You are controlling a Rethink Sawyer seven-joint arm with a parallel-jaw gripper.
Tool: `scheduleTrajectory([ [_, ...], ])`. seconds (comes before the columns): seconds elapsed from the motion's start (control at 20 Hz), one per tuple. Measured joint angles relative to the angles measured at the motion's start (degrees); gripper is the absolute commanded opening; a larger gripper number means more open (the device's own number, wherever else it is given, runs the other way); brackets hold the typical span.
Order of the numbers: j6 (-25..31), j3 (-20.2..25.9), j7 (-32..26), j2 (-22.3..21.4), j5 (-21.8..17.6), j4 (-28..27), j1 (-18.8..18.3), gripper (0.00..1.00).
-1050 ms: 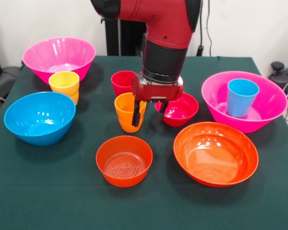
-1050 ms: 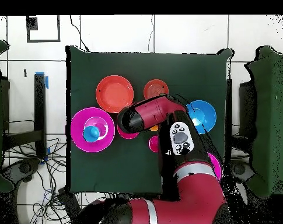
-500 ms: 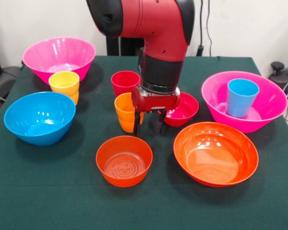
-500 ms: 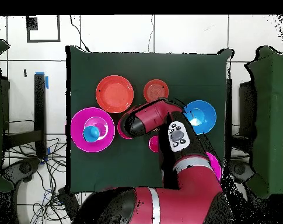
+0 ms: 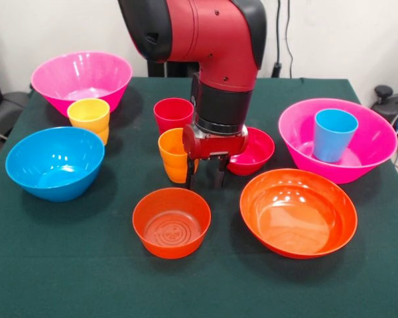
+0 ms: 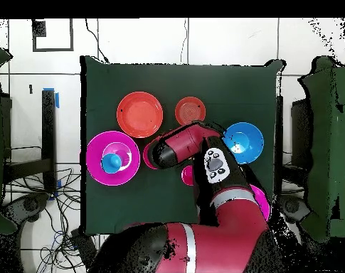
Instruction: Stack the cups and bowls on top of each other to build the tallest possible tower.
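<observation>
My gripper (image 5: 205, 177) hangs open low over the table, with nothing between its fingers. It is just in front of the orange cup (image 5: 172, 156) and behind the small orange bowl (image 5: 172, 222). Its left finger (image 5: 190, 176) overlaps the cup's right edge. The red cup (image 5: 172, 112) stands behind the orange cup, and the crimson bowl (image 5: 255, 151) is right of the gripper. A yellow cup (image 5: 89, 118) stands at the left. The blue cup (image 5: 334, 134) sits inside the right pink bowl (image 5: 368, 156). In the overhead view the arm hides the gripper.
A second pink bowl (image 5: 81, 76) is at the back left, with the blue bowl (image 5: 55, 162) in front of it. The wide orange bowl (image 5: 298, 212) lies at the front right. From overhead I see the wide orange bowl (image 6: 139, 114), small orange bowl (image 6: 190, 109) and blue bowl (image 6: 245, 141).
The gripper has dropped lower. The cups and bowls have stayed where they were.
</observation>
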Motion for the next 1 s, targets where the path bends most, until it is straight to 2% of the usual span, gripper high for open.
scheduleTrajectory([
  [0.35,0.0,0.0,0.0,-1.0,0.0,0.1,0.0,1.0],
  [0.75,2.2,1.3,0.0,-6.0,1.8,2.0,-0.5,1.0],
  [1.0,6.4,3.0,0.0,-9.7,4.4,3.1,-0.5,1.0],
])
